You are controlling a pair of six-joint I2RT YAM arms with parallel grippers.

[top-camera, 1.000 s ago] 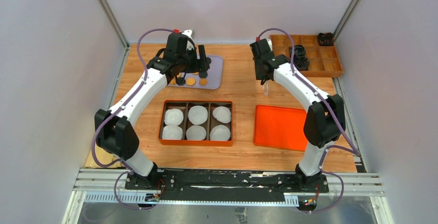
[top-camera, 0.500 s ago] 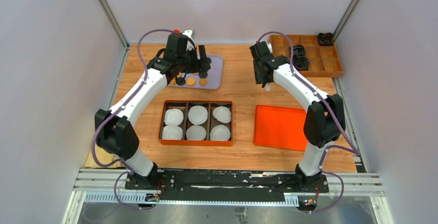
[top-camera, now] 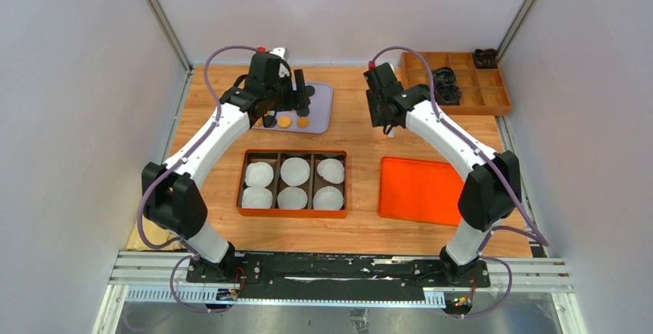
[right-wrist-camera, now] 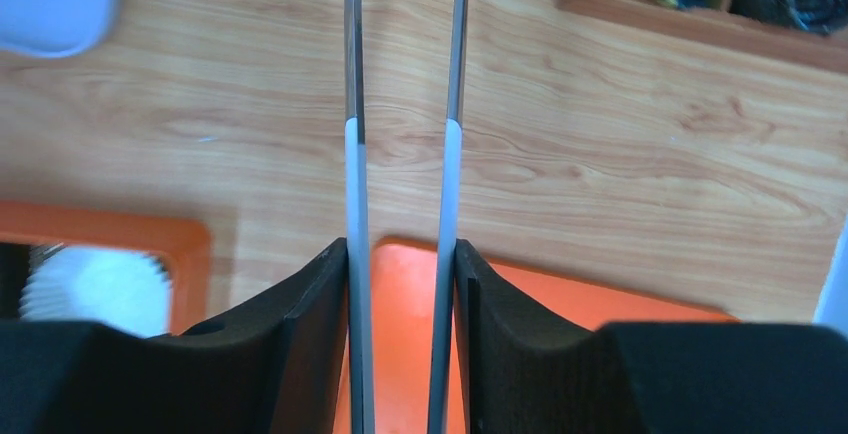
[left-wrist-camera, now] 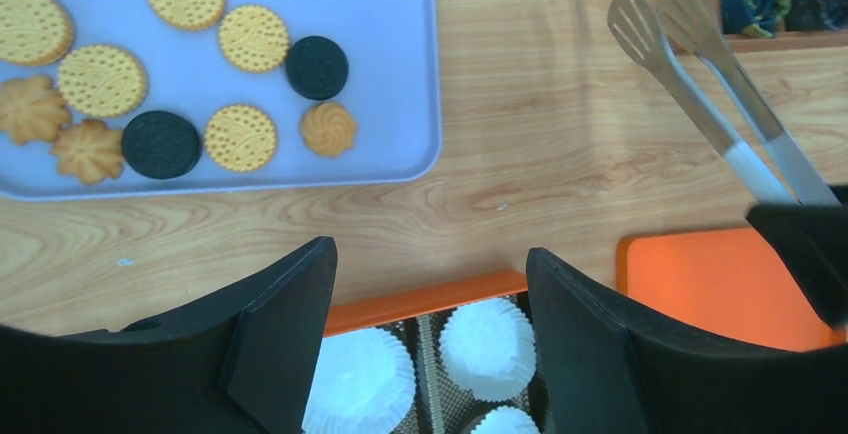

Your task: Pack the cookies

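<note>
The cookies [left-wrist-camera: 240, 138], golden and black discs, lie on a lavender tray [left-wrist-camera: 400, 74] at the back left; in the top view a few of these cookies [top-camera: 284, 121] show beside my left arm. My left gripper [left-wrist-camera: 430, 264] is open and empty, hovering between the tray and the orange box; in the top view the left gripper [top-camera: 303, 101] hangs over the tray. My right gripper [right-wrist-camera: 402, 254] is shut on metal tongs [right-wrist-camera: 452, 154], whose two arms point away over bare wood. The tongs' tips [left-wrist-camera: 660, 24] also show in the left wrist view, apart from the cookies.
An orange box [top-camera: 291, 212] with several white paper liners [top-camera: 295, 171] sits in the middle. A flat orange lid [top-camera: 418, 189] lies to its right. A wooden compartment tray [top-camera: 493, 107] with dark items stands at the back right. Grey walls close both sides.
My right arm has moved slightly left with the tongs in its grip. My left gripper has stayed over the lavender tray, open.
</note>
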